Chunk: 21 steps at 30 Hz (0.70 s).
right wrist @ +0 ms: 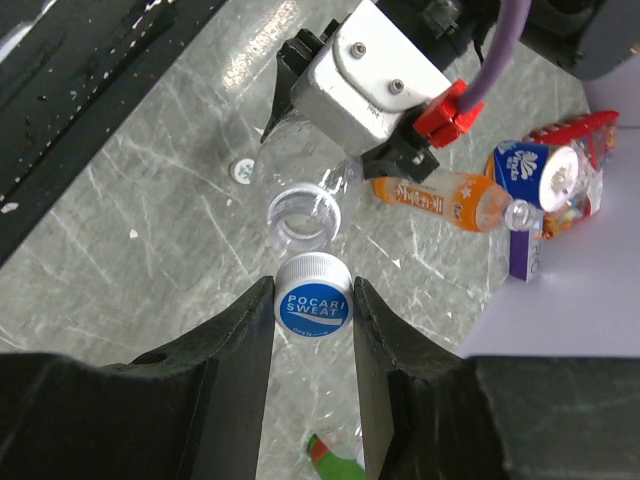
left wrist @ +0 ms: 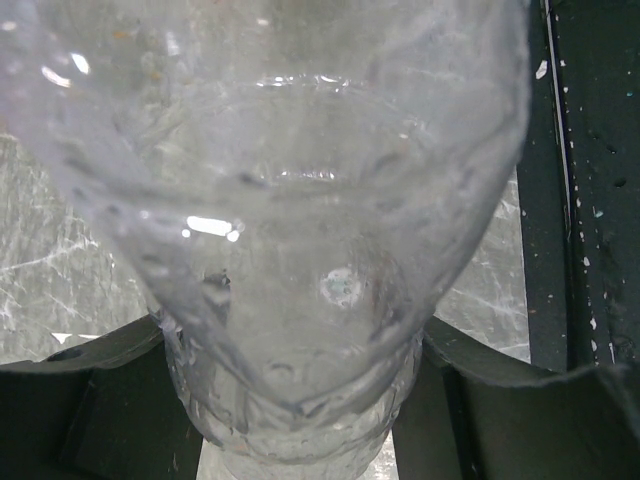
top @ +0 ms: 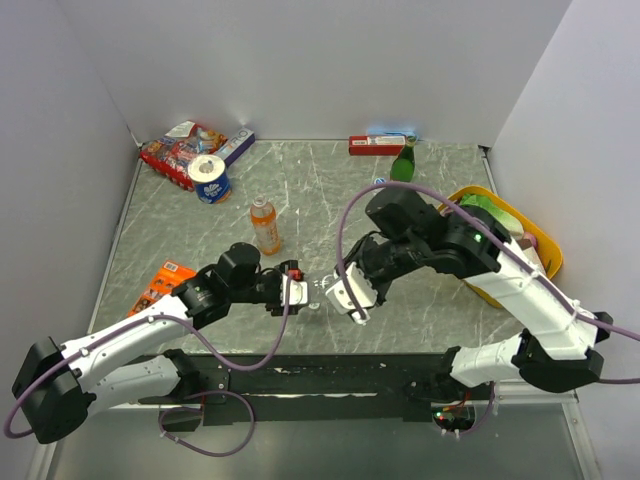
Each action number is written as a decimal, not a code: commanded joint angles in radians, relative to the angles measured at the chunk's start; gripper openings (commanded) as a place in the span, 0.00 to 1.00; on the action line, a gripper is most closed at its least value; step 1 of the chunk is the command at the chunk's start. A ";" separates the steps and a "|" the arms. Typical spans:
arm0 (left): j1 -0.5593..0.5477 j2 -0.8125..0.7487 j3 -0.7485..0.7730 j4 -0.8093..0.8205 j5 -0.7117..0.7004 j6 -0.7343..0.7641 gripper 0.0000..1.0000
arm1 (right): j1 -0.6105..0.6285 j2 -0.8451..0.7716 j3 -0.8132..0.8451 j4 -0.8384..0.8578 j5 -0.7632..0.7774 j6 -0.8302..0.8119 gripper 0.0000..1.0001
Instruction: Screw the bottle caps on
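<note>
Quick rundown from us. The left gripper (top: 298,291) is clamped shut on a clear bottle (right wrist: 303,215), holding it well above the grey marbled table (top: 440,310). The bottle is tipped over sideways, with its open mouth facing the right arm. In the left wrist view we basically see nothing but see-through plastic, with the dark fingers (left wrist: 90,400) hugging it from both sides at the bottom of the view.

The right gripper (right wrist: 311,295) is closed down narrow on a blue cap (right wrist: 312,305), the one with the white ribbed rim and POCARI SWEAT printed on it. It's pinched neatly between the two fingers, printed face toward the wrist camera. The cap sits right beside the open mouth and roughly lined up with it, but it isn't on the threads. We honestly can't tell whether the two are touching.

A loose white cap (right wrist: 241,172) lies flat on the table below the clear bottle.

The orange bottle (top: 265,226) stands upright further back, apart from both grippers, with the blue-and-white tape roll (top: 210,178) near it. A red snack pack (top: 178,152) sits in the back left corner, with a green bottle (top: 403,162) and a red box (top: 374,145) along the back wall. A yellow tray (top: 548,250) sits on the right, and an orange packet (top: 160,286) lies by the left arm.
</note>
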 commanded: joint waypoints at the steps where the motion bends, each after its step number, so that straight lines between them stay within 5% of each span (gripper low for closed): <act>1: -0.022 0.005 0.034 0.064 -0.004 0.027 0.01 | 0.026 0.014 0.038 -0.124 0.018 -0.055 0.27; 21: -0.026 -0.006 0.022 0.148 -0.018 -0.045 0.01 | 0.083 0.031 0.001 -0.196 0.041 -0.133 0.26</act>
